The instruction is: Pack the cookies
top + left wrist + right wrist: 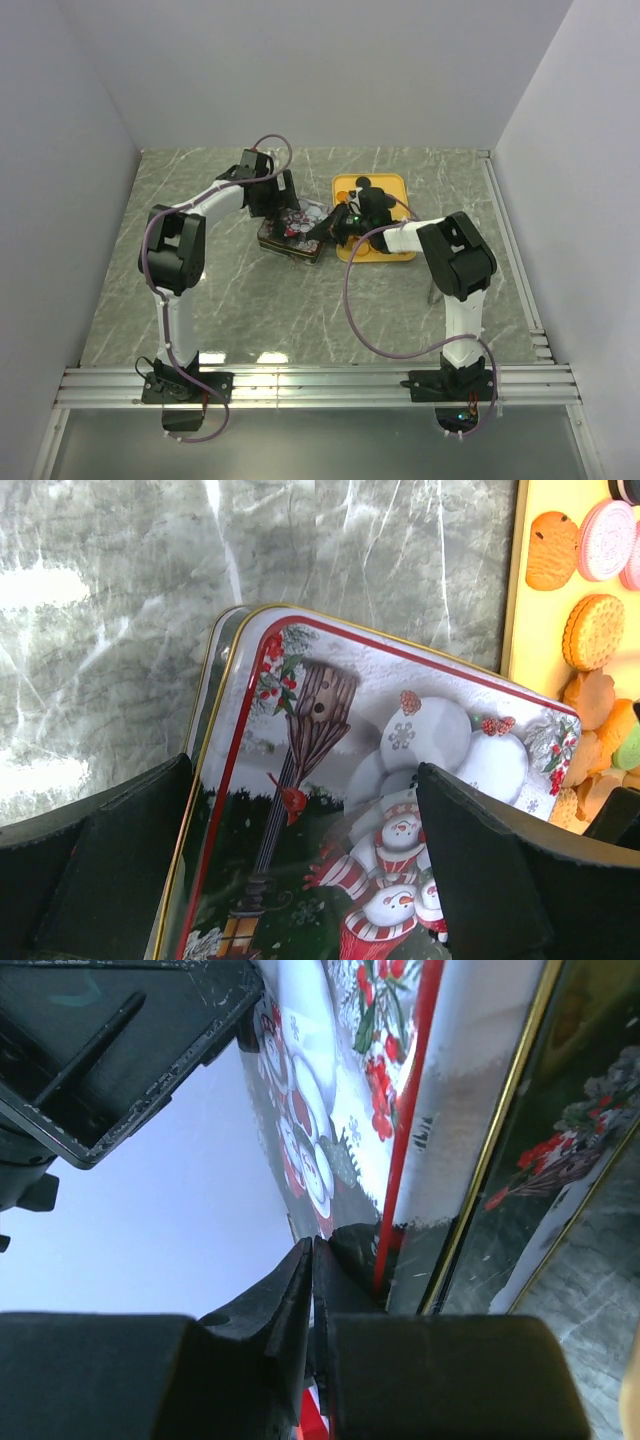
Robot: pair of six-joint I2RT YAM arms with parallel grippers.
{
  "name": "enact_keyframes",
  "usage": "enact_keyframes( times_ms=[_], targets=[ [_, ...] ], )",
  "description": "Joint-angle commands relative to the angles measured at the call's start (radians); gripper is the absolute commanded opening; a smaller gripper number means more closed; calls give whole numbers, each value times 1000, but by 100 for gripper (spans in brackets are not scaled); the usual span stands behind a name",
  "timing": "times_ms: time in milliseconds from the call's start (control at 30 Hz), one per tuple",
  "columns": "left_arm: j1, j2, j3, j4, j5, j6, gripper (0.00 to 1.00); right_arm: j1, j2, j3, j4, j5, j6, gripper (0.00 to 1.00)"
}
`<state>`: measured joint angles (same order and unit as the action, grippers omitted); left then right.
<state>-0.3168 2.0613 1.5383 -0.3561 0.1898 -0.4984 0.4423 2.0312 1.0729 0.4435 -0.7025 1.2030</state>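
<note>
The cookies (590, 630) lie on a yellow tray (530, 620), orange, tan and pink, right of a Christmas tin. The tin's snowman lid (340, 780) sits slightly askew over the tin base (205, 710). My left gripper (300, 880) is open just above the lid, one finger (110, 870) beyond its left edge and the other over the snowmen. My right gripper (312, 1250) is shut, over the lid (400, 1080) near its edge on the tray side. In the top view both grippers, left (280, 205) and right (322, 230), meet over the tin (290, 245).
The yellow tray (400, 185) stands right behind the right gripper, touching the tin's right side. The marble table (250, 310) spreads around them. White walls enclose the table on three sides, and a metal rail runs along the near edge.
</note>
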Motion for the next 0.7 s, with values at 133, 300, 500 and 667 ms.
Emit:
enact_keyframes(
  times_ms=[133,300,500,667],
  targets=[
    [-10,-27,-58,-103,-1,14,99,3,-9,9,-239,75,-123,11],
    [4,-56,-44,-121,-29,14,99,4,-57,18,-284,83,-135,11],
    [67,-122,-56,-118,-66,-15,100,3,-92,-1,-325,95,-174,11],
    [120,-173,-46,-132,-139,-23,99,4,-112,31,-390,115,-227,11]
  ],
)
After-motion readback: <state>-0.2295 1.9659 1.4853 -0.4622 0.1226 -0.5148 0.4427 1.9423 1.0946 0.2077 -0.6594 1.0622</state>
